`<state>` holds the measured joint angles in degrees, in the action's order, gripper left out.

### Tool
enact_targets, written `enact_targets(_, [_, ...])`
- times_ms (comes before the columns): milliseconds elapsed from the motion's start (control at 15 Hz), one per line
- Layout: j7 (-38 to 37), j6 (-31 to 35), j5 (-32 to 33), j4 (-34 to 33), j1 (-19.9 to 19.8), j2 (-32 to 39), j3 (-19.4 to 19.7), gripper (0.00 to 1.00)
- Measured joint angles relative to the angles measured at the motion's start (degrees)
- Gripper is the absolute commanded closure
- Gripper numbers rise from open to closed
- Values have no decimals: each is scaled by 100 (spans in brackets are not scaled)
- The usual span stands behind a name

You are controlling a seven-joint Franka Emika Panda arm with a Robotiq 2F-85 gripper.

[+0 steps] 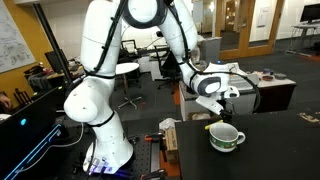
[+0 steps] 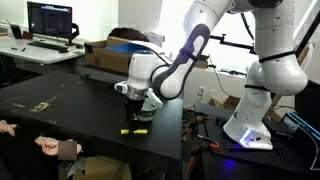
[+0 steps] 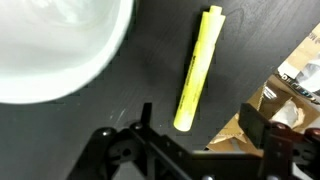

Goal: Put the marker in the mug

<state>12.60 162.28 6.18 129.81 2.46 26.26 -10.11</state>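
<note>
Black table [image 2: 60,105]: broad dark top.
Marker [image 2: 134,130]: yellow, lying flat on the table near its edge.
Gripper [image 2: 138,113]: pointing down, just above the marker.
Robot arm [image 2: 190,50]: white, bent over the table.
Monitor [image 2: 50,20]: lit, on a desk behind.
Cardboard box [image 2: 105,52]: behind the table.

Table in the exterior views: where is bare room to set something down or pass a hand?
Free: the wide black table stretch between the marker and the monitor desk; also the table beyond the mug, away from the arm. Crowded: under the gripper, where marker and mug lie close by the table edge.
</note>
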Motion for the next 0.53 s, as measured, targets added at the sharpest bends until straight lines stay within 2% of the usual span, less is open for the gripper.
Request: enact_targets(533, [66,-304,-198,-160,-156,59,-139,15])
